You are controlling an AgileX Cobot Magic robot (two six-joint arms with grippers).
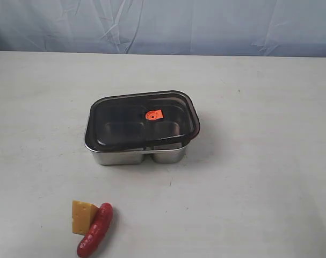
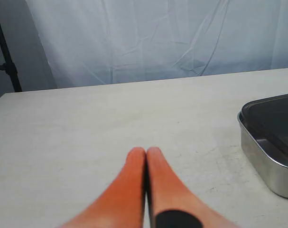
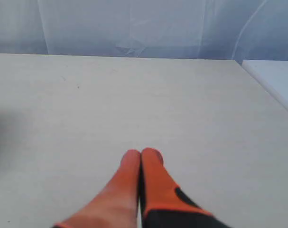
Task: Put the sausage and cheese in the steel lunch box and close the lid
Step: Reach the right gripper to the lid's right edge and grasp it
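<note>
One pale, matte table [image 1: 259, 188] fills the exterior view, backed by a wrinkled light-blue cloth [image 1: 205, 24]. Near its middle sits the steel lunch box [image 1: 125, 157], shiny and round-cornered. The dark translucent lid [image 1: 125, 121] lies on top, slightly askew, with its orange valve tab [image 1: 153, 114] at centre. At seven o'clock from the box, well apart, the yellow holed cheese [image 1: 81, 216] touches the glossy red sausage [image 1: 96, 230] on the sausage's ten o'clock side. The left gripper [image 2: 146, 154] and right gripper [image 3: 141, 154] each hang over the table, orange fingers pressed together, holding nothing.
</note>
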